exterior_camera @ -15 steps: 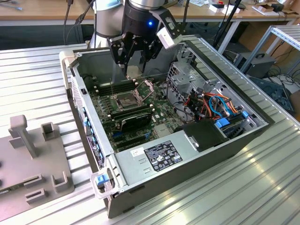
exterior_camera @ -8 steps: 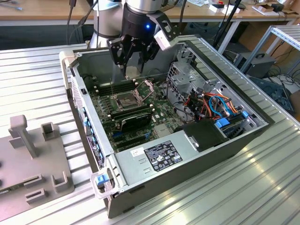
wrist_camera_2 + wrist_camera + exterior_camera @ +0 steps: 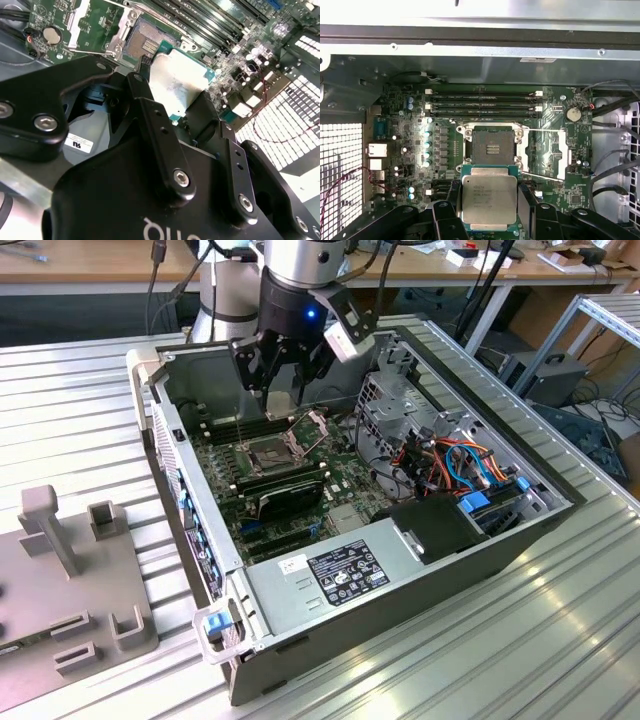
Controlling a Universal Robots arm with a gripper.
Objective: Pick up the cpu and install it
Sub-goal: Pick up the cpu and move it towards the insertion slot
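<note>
Tool [image 3: 282,390], black and two-fingered, is clenched on the cpu [image 3: 489,200], a small flat square chip with a dull silver-grey top. It hangs in the air inside an open grey metal computer case [image 3: 420,605] lying on a ribbed aluminium bench [image 3: 560,640]. Below it is a green motherboard [image 3: 345,485]. Close by is a dark square socket [image 3: 492,145] with its metal frame [image 3: 545,152] swung open. Long black memory slots [image 3: 485,102] border the socket. A perforated metal drive cage [image 3: 400,410] stands near the tool on the exterior view's right.

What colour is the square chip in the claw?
The cpu is dull silver-grey with a green rim, clearest in the first wrist view.
</note>
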